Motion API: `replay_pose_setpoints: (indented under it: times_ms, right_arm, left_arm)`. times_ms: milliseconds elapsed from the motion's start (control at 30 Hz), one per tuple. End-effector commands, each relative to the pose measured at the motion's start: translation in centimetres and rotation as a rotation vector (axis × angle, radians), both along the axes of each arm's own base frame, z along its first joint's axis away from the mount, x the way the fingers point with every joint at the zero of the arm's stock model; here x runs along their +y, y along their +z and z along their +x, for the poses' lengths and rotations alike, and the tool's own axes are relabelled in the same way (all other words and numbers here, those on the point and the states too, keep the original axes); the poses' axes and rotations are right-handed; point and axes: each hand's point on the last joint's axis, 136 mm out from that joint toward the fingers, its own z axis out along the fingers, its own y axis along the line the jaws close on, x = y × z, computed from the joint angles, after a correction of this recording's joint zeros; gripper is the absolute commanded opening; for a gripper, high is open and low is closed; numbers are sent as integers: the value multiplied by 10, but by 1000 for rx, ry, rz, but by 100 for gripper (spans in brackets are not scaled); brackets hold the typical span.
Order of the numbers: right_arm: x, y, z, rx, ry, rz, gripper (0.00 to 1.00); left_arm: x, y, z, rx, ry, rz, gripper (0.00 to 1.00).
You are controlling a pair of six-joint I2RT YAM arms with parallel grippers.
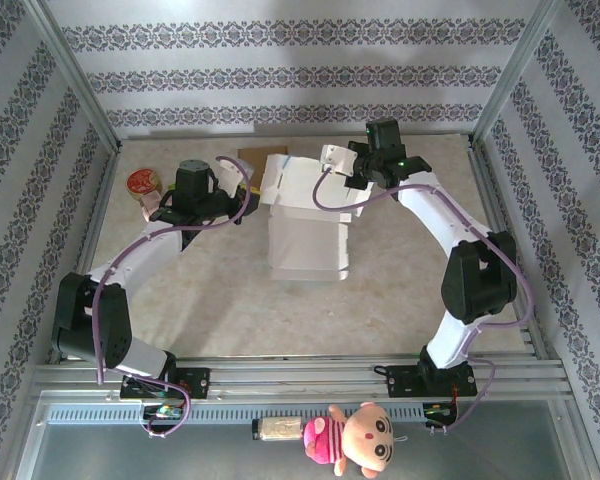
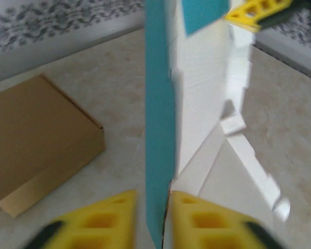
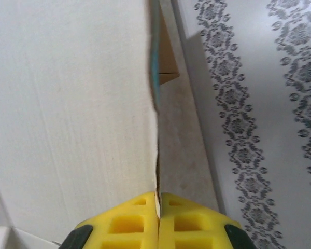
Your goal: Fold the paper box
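A flat brown cardboard box (image 1: 259,155) lies on the surface (image 1: 400,290) at upper centre of the top view, just behind the paper box (image 1: 305,235) and near the left jaws. A red-topped cup (image 1: 143,182) sits at the left edge, and a plush doll (image 1: 358,440) lies along the bottom rail. The paper box, white with a teal face, stands half-formed in mid-frame with its flaps raised unevenly; the left jaws sit slightly apart on either side of a teal flap edge, and the right jaws are pressed together on a thin white panel.

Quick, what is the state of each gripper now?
Left gripper: around the paper box flap; grip cannot be told.
Right gripper: closed on the paper box edge.
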Motion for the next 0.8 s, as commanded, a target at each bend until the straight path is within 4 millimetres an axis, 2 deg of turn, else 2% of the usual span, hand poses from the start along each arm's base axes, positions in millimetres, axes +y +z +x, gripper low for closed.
replay_pose_setpoints:
  times_ms: [0, 100, 167, 333, 433, 533, 700, 767]
  right_arm:
    - [-2, 54, -11, -178, -104, -23, 0]
    - [-13, 62, -16, -309, -228, -123, 0]
    - [-19, 62, -21, -366, -280, -189, 0]
    - [-38, 31, -20, -450, -393, -400, 0]
    - [-42, 4, -18, -441, -424, -476, 1]
    - [-39, -25, -14, -437, -431, -533, 0]
    - [-36, -59, -6, -474, -455, -569, 1]
    - [-32, -72, -6, -476, -456, -569, 3]
  left_arm:
    - [21, 33, 1, -7, 190, -56, 46]
    - [37, 52, -10, 22, 304, -119, 59]
    - [45, 55, -17, 70, 361, -158, 66]
    - [48, 45, -28, 223, 416, -192, 66]
    - [44, 38, -23, 280, 430, -230, 65]
    - [32, 34, -16, 376, 420, -298, 58]
    - [8, 30, -9, 508, 400, -456, 42]
    - [-1, 26, -7, 535, 394, -467, 38]
